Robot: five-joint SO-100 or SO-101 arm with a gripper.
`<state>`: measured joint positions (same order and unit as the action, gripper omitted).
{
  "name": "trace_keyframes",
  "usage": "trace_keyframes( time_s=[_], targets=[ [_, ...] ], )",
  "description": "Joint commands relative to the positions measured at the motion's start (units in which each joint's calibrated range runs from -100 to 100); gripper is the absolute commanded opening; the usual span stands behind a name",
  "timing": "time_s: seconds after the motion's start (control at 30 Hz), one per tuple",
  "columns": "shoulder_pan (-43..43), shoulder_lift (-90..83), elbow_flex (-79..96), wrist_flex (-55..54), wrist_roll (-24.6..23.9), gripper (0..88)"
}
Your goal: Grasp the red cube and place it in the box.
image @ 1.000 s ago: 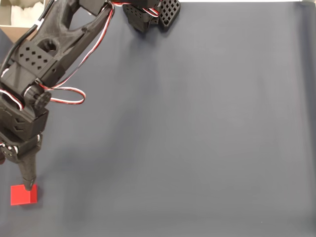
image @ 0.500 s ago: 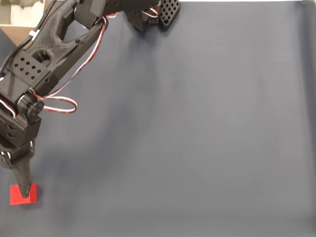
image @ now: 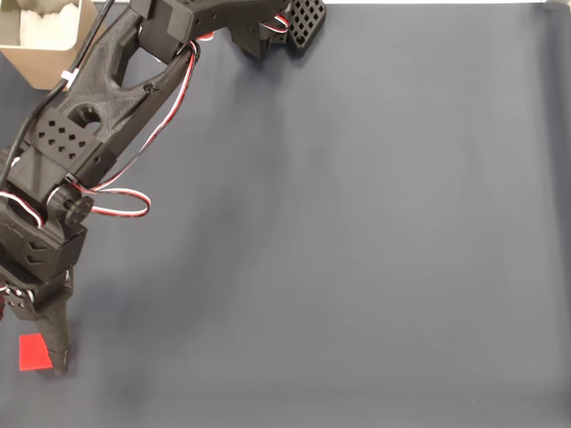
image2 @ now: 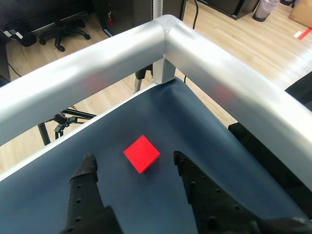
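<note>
Currently: box [image: 43,55], tan, open-topped, at the desk's [image: 357,232] far left corner in the fixed view, white interior, contents unclear. Red cube [image2: 141,153] on the desk near its corner rail, between the spread, empty gripper [image2: 132,162] fingers, untouched.

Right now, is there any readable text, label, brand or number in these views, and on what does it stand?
None can be read.
Cube: plain red faces, no marking.
Box: plain tan wall, no print.
Arm and gripper, jaws open: bare black plastic, no lettering visible.
Red mark on the floor in the wrist view: too small to tell whether it bears text.
</note>
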<state>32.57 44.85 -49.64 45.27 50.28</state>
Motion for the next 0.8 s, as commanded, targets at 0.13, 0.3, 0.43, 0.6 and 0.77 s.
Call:
trace_keyframes(
  time_s=[0.13,0.3,0.43,0.6,0.77],
  targets=[
    [-1.0,0.0,-3.2,-3.6,0.5,36.5],
    [-0.8,1.3,-3.2,-5.4,1.2,37.0],
    [-0.7,2.1,-3.2,-6.6,1.5,37.3],
    [-0.5,3.2,-3.2,-7.4,1.7,37.3],
    [-0.4,4.3,-3.1,-8.4,2.0,37.3]
  ],
)
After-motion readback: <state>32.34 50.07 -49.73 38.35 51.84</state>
